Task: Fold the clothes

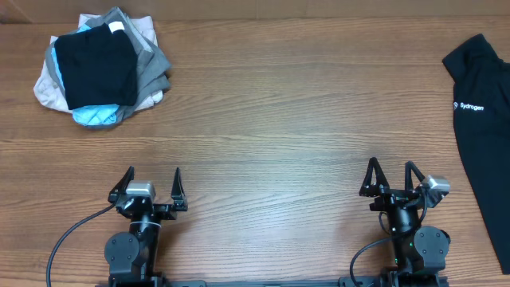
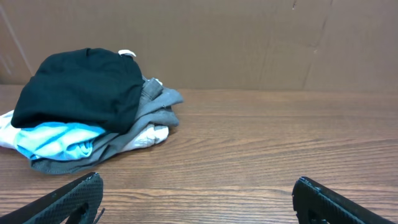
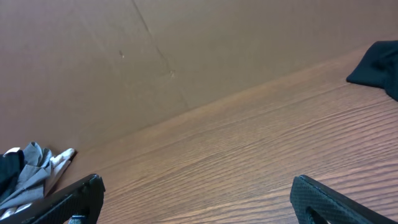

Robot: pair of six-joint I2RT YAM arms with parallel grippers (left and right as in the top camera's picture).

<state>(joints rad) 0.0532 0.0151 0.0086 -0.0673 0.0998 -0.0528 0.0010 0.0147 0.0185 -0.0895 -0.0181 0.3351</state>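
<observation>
The clothes, a black shirt (image 1: 482,119) with small white lettering, lie spread at the table's far right edge, partly cut off by the overhead view. A corner of that shirt (image 3: 379,65) shows at the upper right of the right wrist view. My left gripper (image 1: 154,177) rests open near the front left, nothing between its fingers. Over at the front right my right gripper (image 1: 390,167) stands open and empty too, well left of the shirt. In each wrist view the jaws stand wide apart over bare wood: left gripper (image 2: 196,186), right gripper (image 3: 196,186).
A stacked pile of black, grey, beige and light-blue garments (image 1: 102,68) sits at the back left corner; the pile (image 2: 87,106) also shows in the left wrist view. A brown wall (image 2: 249,43) backs the wooden table (image 1: 271,119).
</observation>
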